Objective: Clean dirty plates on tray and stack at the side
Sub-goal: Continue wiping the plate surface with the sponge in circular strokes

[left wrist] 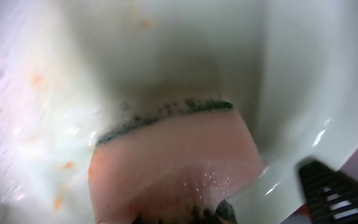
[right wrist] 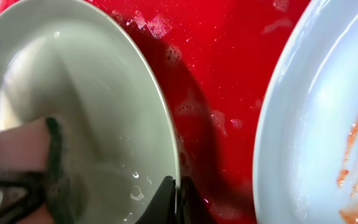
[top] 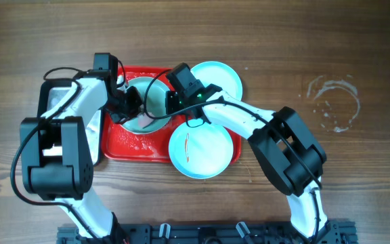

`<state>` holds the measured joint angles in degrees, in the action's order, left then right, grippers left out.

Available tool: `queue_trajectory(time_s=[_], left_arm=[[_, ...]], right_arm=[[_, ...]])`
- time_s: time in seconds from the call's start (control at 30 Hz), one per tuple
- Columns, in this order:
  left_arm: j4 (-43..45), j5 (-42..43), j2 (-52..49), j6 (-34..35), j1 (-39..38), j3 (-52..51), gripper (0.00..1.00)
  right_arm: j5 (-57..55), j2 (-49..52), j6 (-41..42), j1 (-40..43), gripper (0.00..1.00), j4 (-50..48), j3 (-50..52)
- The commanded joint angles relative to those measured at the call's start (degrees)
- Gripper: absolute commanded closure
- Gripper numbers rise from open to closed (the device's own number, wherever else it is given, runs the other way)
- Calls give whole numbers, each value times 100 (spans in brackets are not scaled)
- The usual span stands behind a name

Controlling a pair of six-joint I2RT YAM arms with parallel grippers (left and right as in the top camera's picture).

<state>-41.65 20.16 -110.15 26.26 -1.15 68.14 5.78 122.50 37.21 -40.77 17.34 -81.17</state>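
From above, the tray (top: 124,146) sits left of the middle of the tabletop (top: 357,176). The tilted plate (top: 147,102) stands on it, in the upper middle of the frame. The left hand (top: 128,103) and the right hand (top: 175,102) meet there, but the arms hide their fingers. The smeared plate (top: 205,152) lies partly over the tray's lower right rim. The third plate (top: 219,76) lies over the upper right corner. A hard bump could knock either one off.

In the left wrist view, the left hand is pressed together on the sponge (left wrist: 179,162). The sponge pushes flat on the wet plate. Most of this view is blurry, and the fingers are nearly cut off at the bottom. I cannot tell if all the orange bits are gone.

In the right wrist view, the right hand (right wrist: 176,198) pinches only the thin rim of the tilted plate. The plate is soapy. A strong push from the sponge might make it slip out and drop onto the tray. The plate's back is hidden.
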Motion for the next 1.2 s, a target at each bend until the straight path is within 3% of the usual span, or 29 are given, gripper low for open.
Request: queue_trajectory(time_s=[0.0, 0.1, 0.33, 0.6, 0.87, 1.03, 1.17], left_arm=[[157, 85, -203, -9, -61, 326, 96], [-87, -4, -170, -7, -61, 612, 96], [-960, -1840, -129, -61, -61, 754, 96], [-614, -1976, -225, -658, -61, 343, 96], [-179, -710, -313, -1613, -227, 83, 96], [208, 708, -313, -2507, -538, 83, 96], [380, 721, -313, -2492, -697, 85, 96]], right_arm=[[116, 127, -107, -72, 96, 68, 48], [116, 127, -107, -72, 96, 74, 48], [118, 127, -107, -72, 96, 63, 48], [114, 127, -111, -72, 96, 68, 48], [138, 127, -109, -72, 96, 52, 48], [140, 127, -109, -72, 96, 55, 48], [157, 125, -114, -72, 96, 61, 48]])
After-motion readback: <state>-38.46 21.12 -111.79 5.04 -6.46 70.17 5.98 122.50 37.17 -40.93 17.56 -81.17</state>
